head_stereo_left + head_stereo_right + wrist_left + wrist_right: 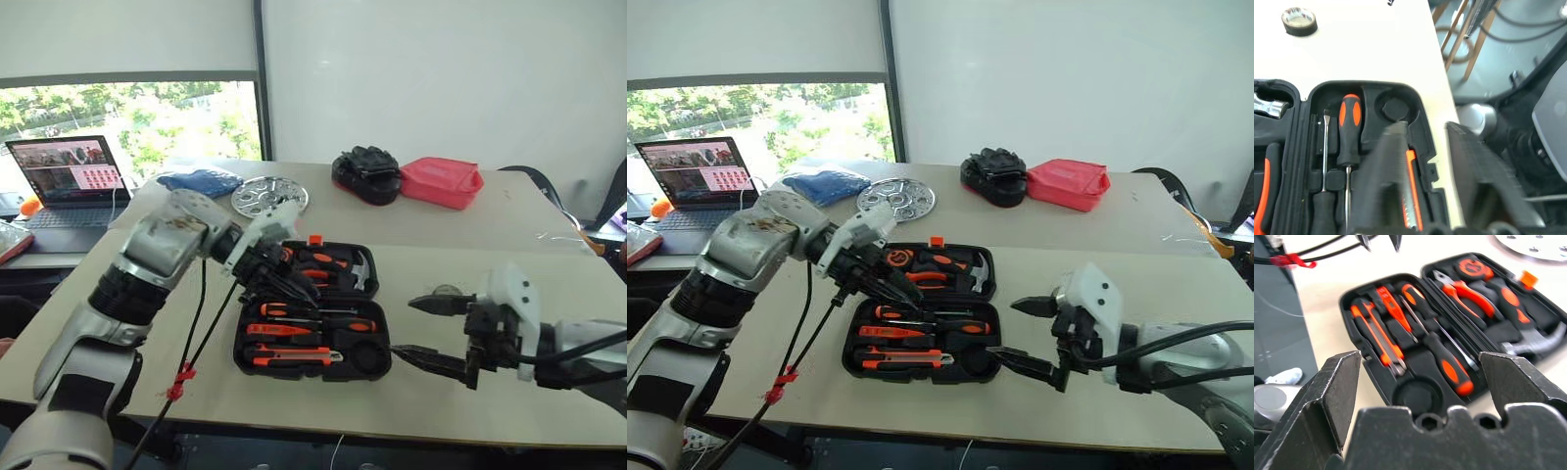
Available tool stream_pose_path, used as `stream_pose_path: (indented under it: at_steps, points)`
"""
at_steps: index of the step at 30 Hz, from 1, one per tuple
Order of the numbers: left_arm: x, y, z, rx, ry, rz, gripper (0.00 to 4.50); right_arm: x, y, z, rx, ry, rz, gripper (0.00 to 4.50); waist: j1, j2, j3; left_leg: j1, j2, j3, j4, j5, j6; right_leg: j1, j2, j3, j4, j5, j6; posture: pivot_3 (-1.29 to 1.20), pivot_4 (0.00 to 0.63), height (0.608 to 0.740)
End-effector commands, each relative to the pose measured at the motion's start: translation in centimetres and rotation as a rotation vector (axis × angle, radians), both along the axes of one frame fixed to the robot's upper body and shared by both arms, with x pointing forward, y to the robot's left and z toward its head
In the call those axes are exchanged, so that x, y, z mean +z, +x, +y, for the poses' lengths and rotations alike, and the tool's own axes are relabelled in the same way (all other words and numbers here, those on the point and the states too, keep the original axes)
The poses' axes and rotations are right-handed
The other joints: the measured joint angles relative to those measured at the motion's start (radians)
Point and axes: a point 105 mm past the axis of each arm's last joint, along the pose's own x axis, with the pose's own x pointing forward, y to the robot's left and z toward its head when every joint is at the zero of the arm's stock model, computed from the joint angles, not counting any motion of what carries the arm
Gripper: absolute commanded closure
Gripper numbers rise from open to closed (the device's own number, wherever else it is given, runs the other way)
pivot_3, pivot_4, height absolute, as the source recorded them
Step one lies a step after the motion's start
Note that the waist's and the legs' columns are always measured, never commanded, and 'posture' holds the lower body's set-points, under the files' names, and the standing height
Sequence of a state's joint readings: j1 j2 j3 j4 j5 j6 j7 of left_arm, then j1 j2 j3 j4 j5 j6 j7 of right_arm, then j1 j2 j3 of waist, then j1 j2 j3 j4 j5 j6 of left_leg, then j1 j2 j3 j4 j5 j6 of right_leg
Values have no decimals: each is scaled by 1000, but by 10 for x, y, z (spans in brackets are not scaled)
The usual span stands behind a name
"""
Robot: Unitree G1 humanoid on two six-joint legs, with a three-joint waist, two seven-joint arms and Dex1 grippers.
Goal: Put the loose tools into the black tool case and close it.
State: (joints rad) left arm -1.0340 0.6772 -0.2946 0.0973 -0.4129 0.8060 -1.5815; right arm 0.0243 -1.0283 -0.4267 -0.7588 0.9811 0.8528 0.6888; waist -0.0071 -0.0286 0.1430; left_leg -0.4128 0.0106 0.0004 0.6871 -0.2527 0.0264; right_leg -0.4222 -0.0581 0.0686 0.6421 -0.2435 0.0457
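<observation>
Black plastic, the tool case point(312, 313) lies open near the front edge of the table point(490, 284). The knife point(1378, 338) and the screwdrivers point(1442, 355) already sit in their slots. One round hole point(1415, 394) in the case has nothing in it yet.

I think the roll of tape point(1299, 21) goes there. It sits on the bare table just past the right end of the case, near the right gripper point(419, 328).

The left gripper point(299, 286) hangs over the case with its fingers a little apart, holding nothing. The right gripper has its jaws spread wide, and it holds nothing too.

Next, the right gripper could pinch the tape and drop it in the hole. Then the lid can be shut.

Far back on the table are black gloves point(367, 174), a red pouch point(441, 181) and a silver disc point(269, 196). None of them stand in the way.
</observation>
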Motion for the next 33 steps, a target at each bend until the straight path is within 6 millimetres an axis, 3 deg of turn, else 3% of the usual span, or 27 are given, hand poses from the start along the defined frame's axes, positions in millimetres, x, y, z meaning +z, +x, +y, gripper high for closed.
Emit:
stream_pose_path:
  at_steps: [1,4,5,8,12,15,19,25,30,33]
  points:
    - [31,0,2,-9,-149,-68,1201,3,-3,-37,-135,-48,-21,0,1,-2,1,0,0,0,0,0,0,0,0,0,0,0,0,0,150,740]
    - [46,3,3,1,-247,-88,218,-5,-17,-98,-369,-78,25,0,14,-3,2,-1,0,1,2,0,0,1,0,-1,0,0,0,0,150,740]
    - [47,3,3,0,-258,-98,52,-7,-22,-109,-408,-83,32,0,17,-3,2,-2,-1,1,3,0,0,1,0,-1,0,0,0,0,150,740]
    - [45,2,1,-13,-262,-123,52,-12,-40,-141,-526,-107,53,0,17,-3,2,-1,-1,3,3,0,0,1,-1,0,0,0,1,0,150,740]
    - [43,-3,1,-44,-251,-132,52,-14,-58,-160,-596,-117,84,0,8,-3,2,0,0,3,5,0,0,1,1,1,1,0,1,0,150,740]
    - [45,-6,2,-61,-246,-137,52,-11,-60,-159,-578,-127,89,0,-3,-3,2,2,2,3,5,0,0,3,2,1,2,-2,4,0,150,740]
    - [52,-4,1,-48,-285,-142,52,-5,-34,-141,-465,-171,67,0,-18,-3,2,7,2,3,5,0,-1,7,2,4,2,-3,6,0,150,740]
    - [45,5,3,32,-277,-217,52,0,30,-102,-275,-275,29,0,-30,-2,9,16,3,3,4,1,-1,17,2,3,0,-3,7,0,150,740]
    - [36,14,18,116,-238,-248,52,-8,91,-86,-255,-335,44,0,-34,0,15,13,2,3,2,1,-2,12,2,4,-1,1,-1,0,150,740]
    - [33,20,26,162,-228,-255,52,-16,119,-82,-252,-380,62,0,-29,0,16,2,1,2,3,1,-2,0,1,3,2,2,-1,0,150,740]
